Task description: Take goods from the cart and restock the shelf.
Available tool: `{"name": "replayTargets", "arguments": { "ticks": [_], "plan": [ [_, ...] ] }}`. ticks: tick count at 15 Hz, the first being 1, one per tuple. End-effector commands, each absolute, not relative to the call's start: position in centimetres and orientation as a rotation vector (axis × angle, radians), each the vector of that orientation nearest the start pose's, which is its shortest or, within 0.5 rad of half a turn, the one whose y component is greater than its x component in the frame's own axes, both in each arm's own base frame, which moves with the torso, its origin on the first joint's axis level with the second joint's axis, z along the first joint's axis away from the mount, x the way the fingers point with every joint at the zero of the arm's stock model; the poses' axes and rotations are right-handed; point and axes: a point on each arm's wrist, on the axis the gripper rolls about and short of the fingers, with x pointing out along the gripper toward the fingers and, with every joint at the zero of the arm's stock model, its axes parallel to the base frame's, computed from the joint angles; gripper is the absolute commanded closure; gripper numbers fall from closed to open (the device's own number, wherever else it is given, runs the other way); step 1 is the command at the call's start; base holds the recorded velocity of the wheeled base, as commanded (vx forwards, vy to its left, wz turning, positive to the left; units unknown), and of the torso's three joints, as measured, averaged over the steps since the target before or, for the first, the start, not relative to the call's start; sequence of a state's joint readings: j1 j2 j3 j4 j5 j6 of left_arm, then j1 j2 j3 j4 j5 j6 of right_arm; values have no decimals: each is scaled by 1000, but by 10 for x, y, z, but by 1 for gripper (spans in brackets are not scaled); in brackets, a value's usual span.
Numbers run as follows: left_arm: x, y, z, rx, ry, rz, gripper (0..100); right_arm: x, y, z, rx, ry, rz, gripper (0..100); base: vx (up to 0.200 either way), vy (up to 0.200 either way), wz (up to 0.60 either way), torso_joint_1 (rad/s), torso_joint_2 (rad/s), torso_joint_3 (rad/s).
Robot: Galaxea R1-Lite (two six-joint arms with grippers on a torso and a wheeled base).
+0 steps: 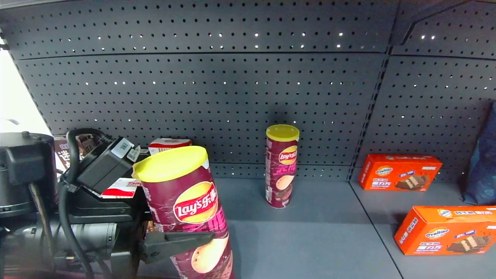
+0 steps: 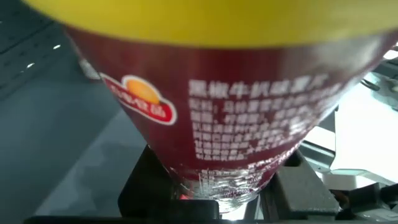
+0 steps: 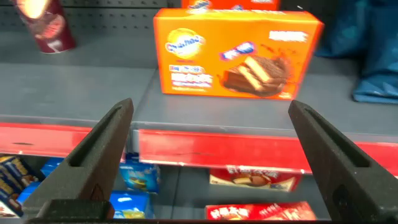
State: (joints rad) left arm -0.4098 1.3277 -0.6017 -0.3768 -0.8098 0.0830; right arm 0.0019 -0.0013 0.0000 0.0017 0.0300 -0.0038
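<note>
A standing chip can (image 1: 282, 170) with a yellow lid is sitting upright on the grey shelf (image 1: 310, 232), close to the pegboard wall (image 1: 217, 97). Left of it and nearer the camera, the left gripper (image 1: 186, 242) is clamping a second chip can (image 1: 182, 201) of the same kind, which is tilting slightly. Farther left of the standing chip can, red-and-white boxes (image 1: 166, 144) are lying by the wall. Right of it, a rear orange box (image 1: 399, 171) is resting by the wall, a front orange box (image 1: 445, 230) is lying nearer the camera, and a blue bag (image 1: 482, 166) is leaning beyond both.
</note>
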Motion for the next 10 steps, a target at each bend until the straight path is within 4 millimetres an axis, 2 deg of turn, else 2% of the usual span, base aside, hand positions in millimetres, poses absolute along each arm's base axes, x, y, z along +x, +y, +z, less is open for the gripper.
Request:
{"name": "replayTargets", "arguments": {
  "ticks": [1,5,7,10],
  "plan": [
    [176,-94,199,-3,314,-1219,100,-23,1,75,-5,0,32,0,0,0,0,0,0,0],
    [176,-93,199,-3,314,-1217,100,-23,1,75,-5,0,32,0,0,0,0,0,0,0],
    [176,-94,198,-3,316,-1217,100,-23,1,75,-5,0,32,0,0,0,-600,7,2,5],
    [176,-94,198,-3,316,-1217,100,-23,1,75,-5,0,32,0,0,0,0,0,0,0]
  ]
}}
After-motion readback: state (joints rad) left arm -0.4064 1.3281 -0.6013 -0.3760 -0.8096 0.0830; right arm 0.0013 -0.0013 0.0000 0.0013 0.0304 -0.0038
